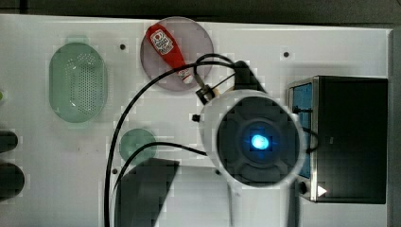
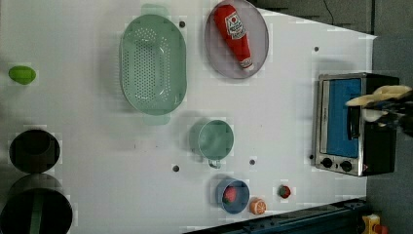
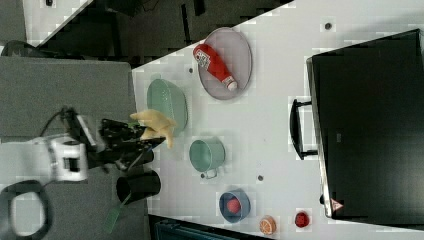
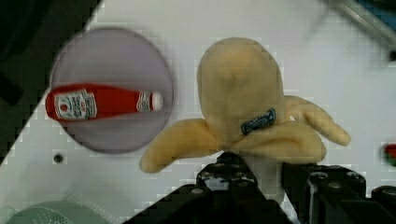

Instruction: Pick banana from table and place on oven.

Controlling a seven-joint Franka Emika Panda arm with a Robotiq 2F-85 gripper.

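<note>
In the top view we see a ketchup bottle [image 1: 166, 50] lying on a plate [image 1: 201, 35], and the arm above the table; in the left view a blue bowl [image 2: 221, 199] holds a red fruit [image 2: 230, 194], the colander [image 2: 152, 63] and cup [image 2: 214, 140] hold nothing; in the right view the end effector [image 3: 145, 139] grips the banana [image 3: 156, 123] above the table [image 3: 272, 130]; in the wrist view we see a blue sticker [image 4: 258, 121] on its peel.

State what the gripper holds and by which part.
The gripper holds the banana, clamped on its whitish lower end, below the splayed peel flaps.
</note>
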